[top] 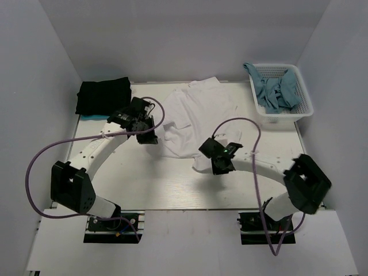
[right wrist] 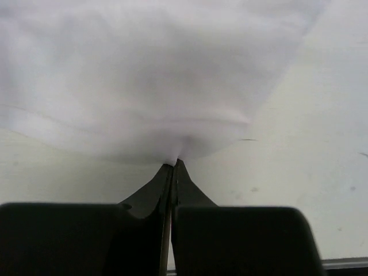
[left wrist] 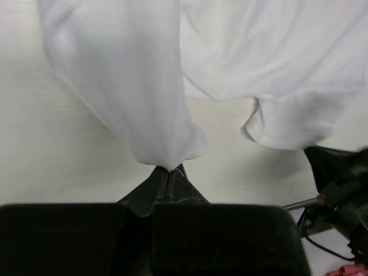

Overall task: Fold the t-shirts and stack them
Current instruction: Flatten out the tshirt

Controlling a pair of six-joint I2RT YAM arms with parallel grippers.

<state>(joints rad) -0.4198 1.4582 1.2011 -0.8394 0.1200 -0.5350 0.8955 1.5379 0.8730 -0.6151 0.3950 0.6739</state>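
The white t-shirt lies rumpled on the white table, mid-back. My left gripper is shut on its left edge; in the left wrist view the cloth hangs bunched from the closed tips. My right gripper is shut on the shirt's near right edge; in the right wrist view the cloth rises from the closed tips. The black t-shirt lies folded at the back left corner, apart from both grippers.
A white basket holding grey-blue cloth stands at the back right. A light blue strip shows under the black shirt. Grey walls close in the table on three sides. The right arm's gripper shows in the left wrist view.
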